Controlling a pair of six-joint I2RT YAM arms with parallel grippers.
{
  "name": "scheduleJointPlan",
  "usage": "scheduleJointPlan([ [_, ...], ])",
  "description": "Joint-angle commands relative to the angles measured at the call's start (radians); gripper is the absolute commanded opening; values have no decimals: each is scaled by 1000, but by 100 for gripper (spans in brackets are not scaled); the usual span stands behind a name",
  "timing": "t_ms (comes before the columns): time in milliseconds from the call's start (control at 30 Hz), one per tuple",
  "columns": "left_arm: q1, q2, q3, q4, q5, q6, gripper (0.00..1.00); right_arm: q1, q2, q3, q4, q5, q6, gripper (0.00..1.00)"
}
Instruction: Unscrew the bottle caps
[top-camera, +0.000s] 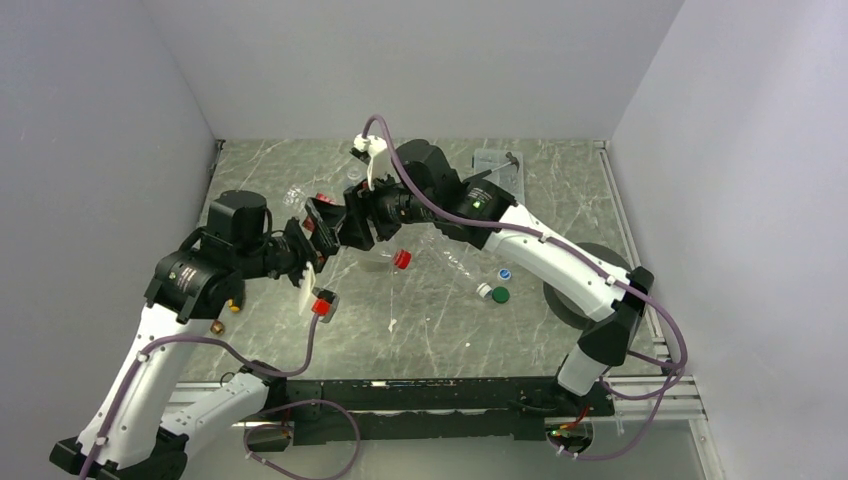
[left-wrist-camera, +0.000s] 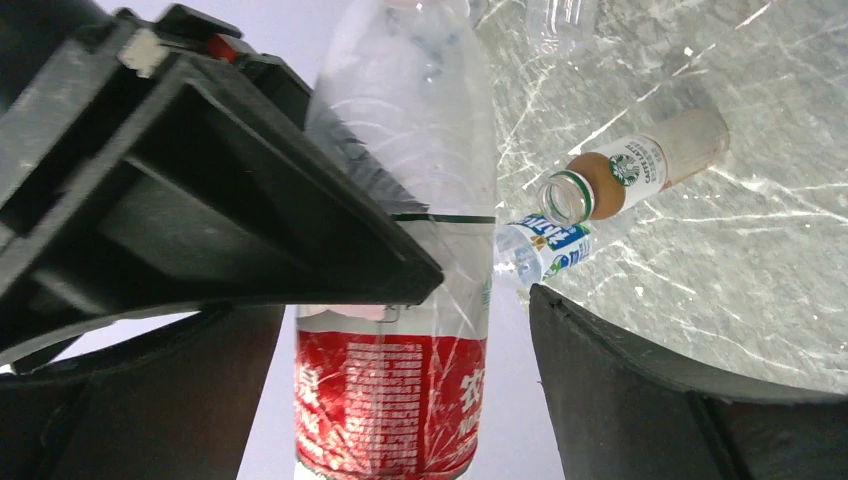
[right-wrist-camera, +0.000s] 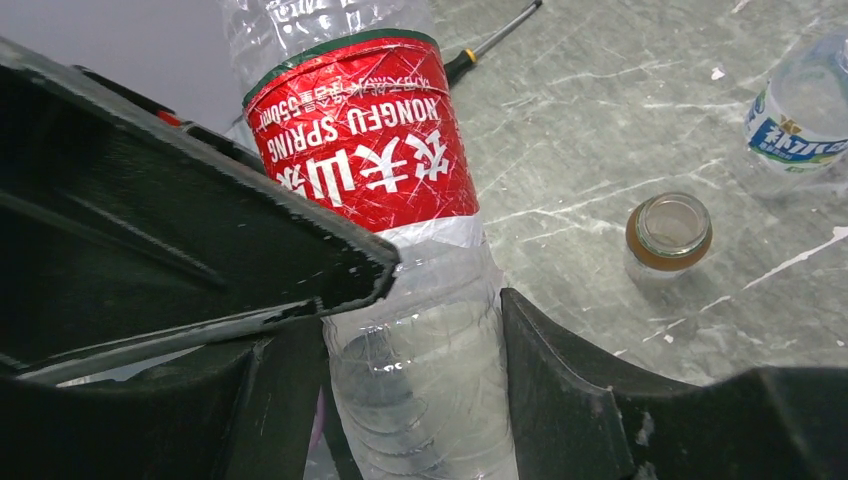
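The clear bottle with the red label (right-wrist-camera: 360, 140) is held in the air between both grippers. My right gripper (right-wrist-camera: 412, 320) is shut on its clear ribbed part. My left gripper (left-wrist-camera: 400, 330) is open around the label (left-wrist-camera: 385, 400), with gaps on both sides. In the top view the grippers (top-camera: 318, 232) (top-camera: 350, 225) meet at table centre and partly hide the bottle. A green cap (top-camera: 500, 295) and two white-and-blue caps (top-camera: 505, 273) (top-camera: 484, 291) lie loose on the table. The slim clear bottle (top-camera: 455, 258) lies beside them.
The amber bottle (left-wrist-camera: 620, 175), open-mouthed, and the blue-white label bottle (left-wrist-camera: 545, 245) lie on the marble table (top-camera: 420, 320). A screwdriver (right-wrist-camera: 490, 40) lies at the left. Two small objects (top-camera: 217, 327) sit by the left arm. Grey walls enclose three sides.
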Motion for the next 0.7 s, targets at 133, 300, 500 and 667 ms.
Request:
scheduleJointPlan([
  [133,-29,-15,-45,82,-51,-7,96,5,-33,66,12,-65,1,61],
  [300,-48,-25,-90,182,-76,-13,90,4,-19,71,10,-98,3,61],
  [500,-92,-25,-106,203,-115,-7,75,5,8,109,-17,-101,-7,65],
  [667,-119,-28,-105,243,-127,-78,60,2,9,167,-56,-28,-40,83],
])
